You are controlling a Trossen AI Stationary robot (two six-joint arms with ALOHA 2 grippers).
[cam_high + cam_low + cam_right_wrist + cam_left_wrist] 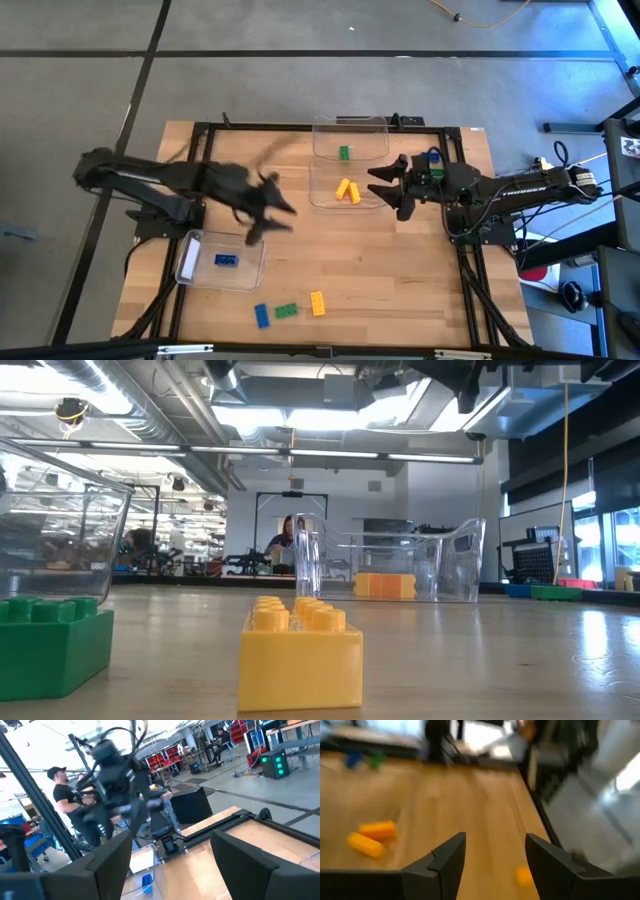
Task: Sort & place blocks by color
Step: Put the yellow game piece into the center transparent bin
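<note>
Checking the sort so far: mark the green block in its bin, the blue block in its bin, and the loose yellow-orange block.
green block [344, 153], high view, its top face.
blue block [227, 261], high view, its middle.
yellow-orange block [317, 303], high view, its studded top.
</note>
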